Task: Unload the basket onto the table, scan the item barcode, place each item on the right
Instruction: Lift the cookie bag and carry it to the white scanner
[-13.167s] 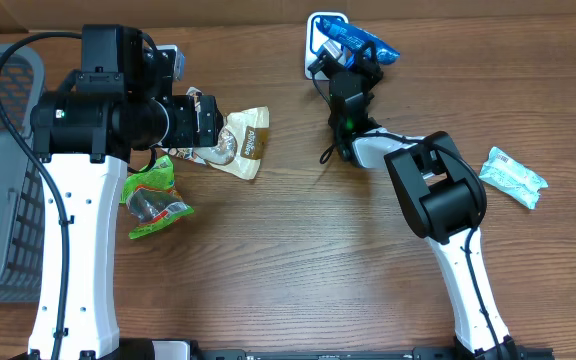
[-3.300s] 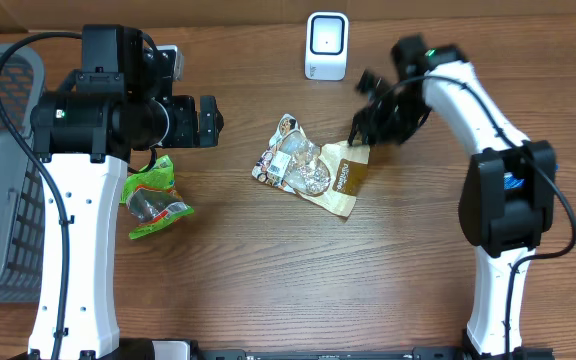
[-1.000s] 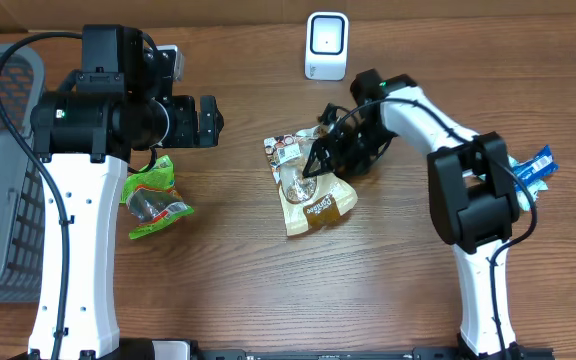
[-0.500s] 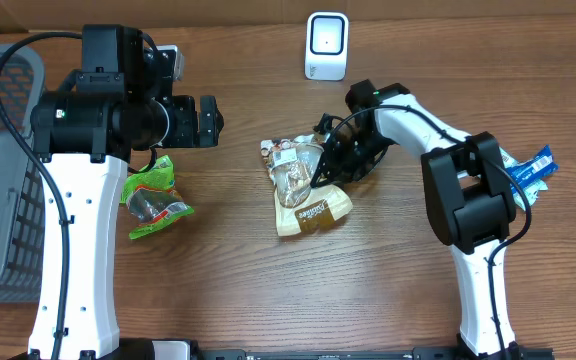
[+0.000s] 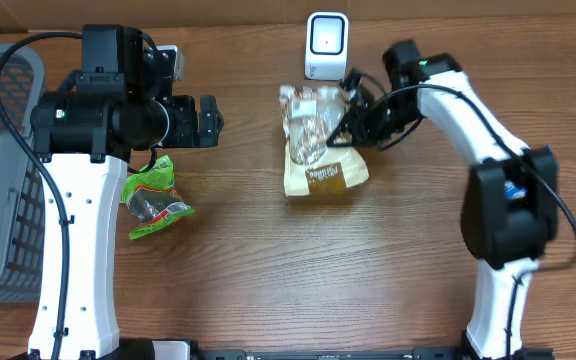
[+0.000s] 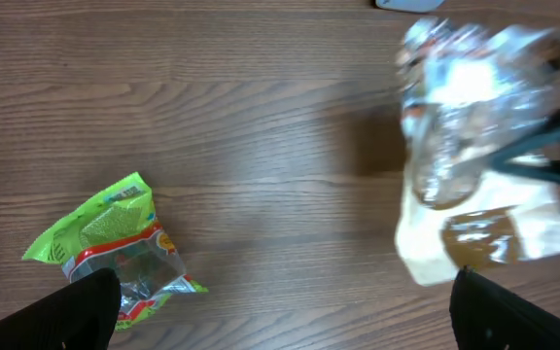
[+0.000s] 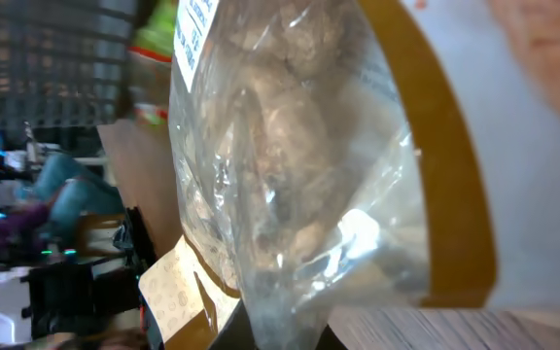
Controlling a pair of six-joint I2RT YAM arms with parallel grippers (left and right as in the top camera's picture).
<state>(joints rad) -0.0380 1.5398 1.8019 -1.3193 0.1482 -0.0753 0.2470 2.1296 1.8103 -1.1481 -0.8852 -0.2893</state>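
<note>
While the right tool (image 5: 345,126) clamps its edge, the snack bag (image 5: 320,172) sits — tilted — just beside the scanner (image 5: 326,45).

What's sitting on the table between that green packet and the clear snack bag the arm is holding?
Nothing: the left wrist view shows only bare wooden table between the green packet and the snack bag.

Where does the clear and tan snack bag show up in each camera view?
Overhead: snack bag at top centre, just below the white scanner, held by the right gripper.
Left wrist: snack bag at the right edge, blurred.
Right wrist: snack bag fills most of the frame.
Shared landmark: green packet, left of centre overhead and lower left in the left wrist view.
</note>
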